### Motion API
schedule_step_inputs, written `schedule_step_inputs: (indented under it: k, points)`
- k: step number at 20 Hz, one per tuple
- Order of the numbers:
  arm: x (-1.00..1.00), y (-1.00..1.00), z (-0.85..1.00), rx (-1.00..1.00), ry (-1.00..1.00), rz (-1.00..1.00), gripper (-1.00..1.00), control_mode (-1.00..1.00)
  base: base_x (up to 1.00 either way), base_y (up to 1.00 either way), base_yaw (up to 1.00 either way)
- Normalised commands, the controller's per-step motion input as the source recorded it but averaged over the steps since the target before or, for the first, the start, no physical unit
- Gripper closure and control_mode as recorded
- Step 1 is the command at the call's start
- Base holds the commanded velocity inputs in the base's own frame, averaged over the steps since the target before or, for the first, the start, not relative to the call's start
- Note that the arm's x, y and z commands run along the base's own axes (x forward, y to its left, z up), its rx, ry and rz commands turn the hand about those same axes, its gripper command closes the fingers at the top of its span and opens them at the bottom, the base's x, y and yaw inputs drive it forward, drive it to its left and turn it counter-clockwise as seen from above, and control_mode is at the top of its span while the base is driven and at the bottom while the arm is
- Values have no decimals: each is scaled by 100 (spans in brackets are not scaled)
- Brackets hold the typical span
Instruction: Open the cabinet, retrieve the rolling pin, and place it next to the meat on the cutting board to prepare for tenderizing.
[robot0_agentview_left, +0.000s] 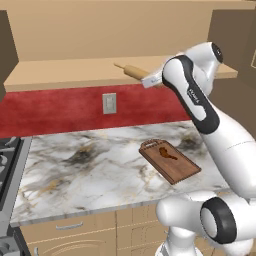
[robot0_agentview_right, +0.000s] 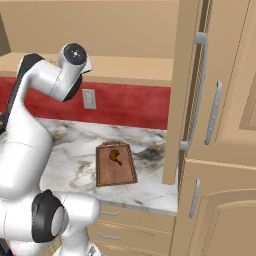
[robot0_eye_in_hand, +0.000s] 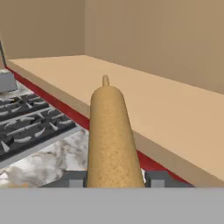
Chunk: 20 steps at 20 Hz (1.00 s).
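The cabinet stands open, its bare tan floor (robot0_agentview_left: 70, 70) above the red backsplash and one door (robot0_agentview_right: 186, 100) swung out at the right. My gripper (robot0_agentview_left: 150, 79) is shut on the near end of the light-brown rolling pin (robot0_agentview_left: 132, 71), which points along the front of the cabinet floor. In the hand view the rolling pin (robot0_eye_in_hand: 111, 135) runs away from me between the fingertips (robot0_eye_in_hand: 77, 179) of the gripper (robot0_eye_in_hand: 116, 179). Below on the counter lies the dark cutting board (robot0_agentview_left: 181, 170) with the small glossy meat (robot0_agentview_left: 167, 153) near its handle end. The right base view shows the board (robot0_agentview_right: 116, 175) and the meat (robot0_agentview_right: 115, 156) again.
A marble counter (robot0_agentview_left: 85, 165) spreads under the cabinet, with a stove (robot0_agentview_left: 7, 160) at its left end. A wall outlet (robot0_agentview_left: 109, 103) sits in the backsplash. Tall cupboard doors (robot0_agentview_right: 225, 150) rise at the right; drawers (robot0_agentview_left: 70, 227) run below the counter.
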Motion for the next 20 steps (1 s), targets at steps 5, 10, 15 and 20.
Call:
schedule_step_inputs:
  k: [5,10,15,20]
  points:
    - [-68,-8,1,-1,12,-11,100,-100,0,0,0]
    - [-42,-15,1,-10,23,-15,100,-100,0,0,0]
    - [-49,-30,0,-7,23,-12,100,-100,0,0,0]
    - [-64,-45,0,-1,15,-9,100,-100,0,0,0]
